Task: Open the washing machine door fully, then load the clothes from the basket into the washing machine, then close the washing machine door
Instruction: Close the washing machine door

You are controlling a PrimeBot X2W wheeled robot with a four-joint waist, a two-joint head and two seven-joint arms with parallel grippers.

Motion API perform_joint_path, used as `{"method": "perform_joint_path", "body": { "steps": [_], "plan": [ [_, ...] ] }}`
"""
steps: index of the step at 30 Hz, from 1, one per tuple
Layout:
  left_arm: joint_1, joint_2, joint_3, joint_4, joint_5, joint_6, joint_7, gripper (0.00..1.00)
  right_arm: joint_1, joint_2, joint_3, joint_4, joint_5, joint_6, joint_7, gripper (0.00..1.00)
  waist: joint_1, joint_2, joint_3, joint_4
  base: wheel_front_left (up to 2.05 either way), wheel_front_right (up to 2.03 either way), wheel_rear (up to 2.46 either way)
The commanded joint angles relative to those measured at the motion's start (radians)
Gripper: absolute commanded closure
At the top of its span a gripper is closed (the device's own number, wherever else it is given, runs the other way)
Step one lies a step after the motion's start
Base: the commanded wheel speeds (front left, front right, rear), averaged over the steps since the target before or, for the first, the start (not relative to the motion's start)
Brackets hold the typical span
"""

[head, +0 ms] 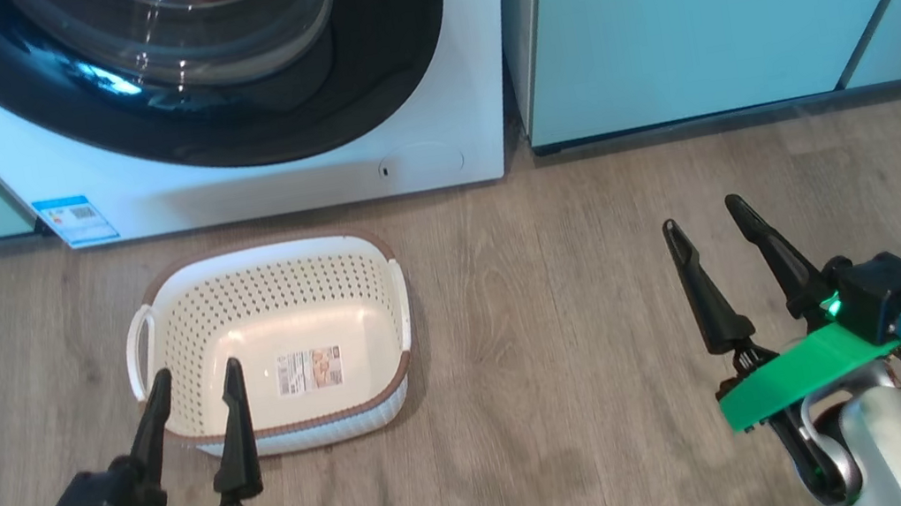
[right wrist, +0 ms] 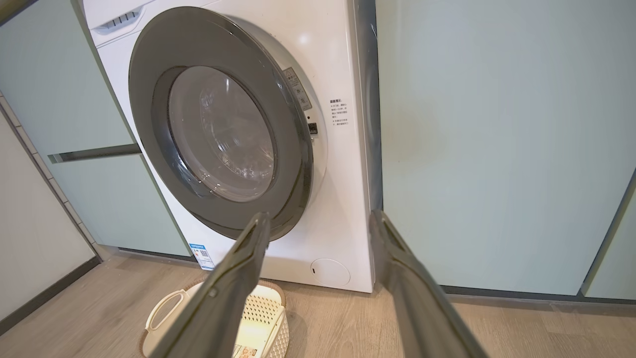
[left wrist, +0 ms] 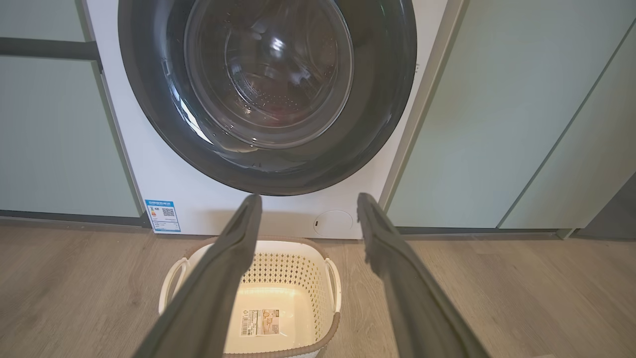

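**Both Grippers Spread and Empty Before the Machine**

Left gripper (head: 196, 376): two long, dark, tapering fingers on a bright green plastic mount, spread apart, gripping nothing. Just ahead of and below its fingertips, the basket (head: 263, 251) on the floor (head: 558, 317): rectangular with rounded corners, white perforated plastic walls, brown woven-look rim, two white loop handles, smooth cream bottom bearing a label sticker (head: 309, 370).

Farther ahead of that gripper, the washing machine (head: 271, 186): smooth white front, blue label (head: 75, 220) low at its left corner, small round filter cover (head: 419, 164) low toward its right. Above these, the washing machine door (head: 384, 48): wide glossy black ring around a bulging clear glass bowl, standing partly open, its right edge away from the machine's front. Behind the glass in the left wrist view, a dim reddish patch (left wrist: 285, 102), too faint to name.

Between the two grippers, matte wood-grain planks. Right gripper (head: 701, 215): same dark pointed fingers, likewise parted and empty, well to the right of the basket. Ahead of it, flat pale green cabinet panels (head: 690, 3).
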Motion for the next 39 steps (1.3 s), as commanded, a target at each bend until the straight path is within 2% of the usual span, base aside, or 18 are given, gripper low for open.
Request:
{"method": "perform_joint_path", "body": {
  "steps": [1, 2, 3, 4, 12, 16, 21, 30, 35, 39],
  "plan": [
    [-0.06, 0.003, 0.023, -0.033, 0.006, 0.006, -0.012, 0.0, -0.033, 0.001, 0.017, -0.038, -0.002, 0.0, -0.009, 0.0, 0.0, 0.0, 0.012, 0.007, 0.0, 0.0, 0.0],
    [-0.064, 0.003, 0.02, -0.033, 0.006, 0.006, -0.012, 0.0, -0.034, 0.0, 0.018, -0.036, 0.0, 0.0, -0.009, 0.0, 0.0, 0.0, 0.019, 0.01, 0.0, 0.0, 0.0],
    [-0.069, 0.003, 0.017, -0.034, 0.007, 0.006, -0.012, 0.0, -0.036, -0.002, 0.018, -0.037, 0.002, 0.0, -0.009, 0.25, 0.0, 0.0, 0.026, 0.015, 0.0, 0.0, 0.0],
    [-0.074, 0.003, 0.014, -0.035, 0.006, 0.007, -0.012, 0.0, -0.039, -0.003, 0.017, -0.04, 0.004, 0.0, -0.009, 0.98, 0.0, 0.0, 0.034, 0.019, 0.0, 0.0, 0.0],
    [-0.126, 0.003, -0.021, -0.048, 0.001, 0.013, -0.012, 0.0, -0.106, -0.046, 0.053, -0.087, -0.003, 0.0, -0.009, 1.0, 0.0, 0.0, 0.145, 0.075, 0.0, 0.0, 0.0],
    [-0.171, 0.003, -0.062, -0.047, 0.001, 0.012, -0.012, 0.0, -0.189, -0.12, 0.126, -0.084, -0.018, 0.0, -0.009, 1.0, 0.0, 0.0, 0.219, 0.122, 0.0, 0.0, 0.0],
    [-0.233, 0.003, -0.099, -0.055, -0.007, 0.021, -0.012, 0.0, -0.368, -0.211, 0.222, -0.069, -0.012, 0.0, -0.009, 1.0, 0.0, 0.0, 0.312, 0.169, 0.0, 0.0, 0.0],
    [-0.297, 0.003, -0.166, -0.066, -0.034, 0.047, -0.012, 0.0, -0.668, -0.31, 0.334, 0.04, 0.037, 0.0, -0.009, 1.0, 0.0, 0.0, 0.401, 0.254, 0.0, 0.0, 0.0],
    [-0.313, 0.003, -0.189, -0.08, -0.054, 0.064, -0.012, 0.0, -0.798, -0.333, 0.363, 0.107, 0.059, 0.0, -0.009, 1.0, 0.0, 0.0, 0.435, 0.292, 0.0, 0.0, 0.0],
    [-0.327, 0.003, -0.209, -0.085, -0.068, 0.075, -0.012, 0.0, -0.895, -0.338, 0.346, 0.204, 0.074, 0.0, -0.009, 1.0, 0.0, 0.0, 0.46, 0.316, 0.0, 0.0, 0.0]
  ]
}}
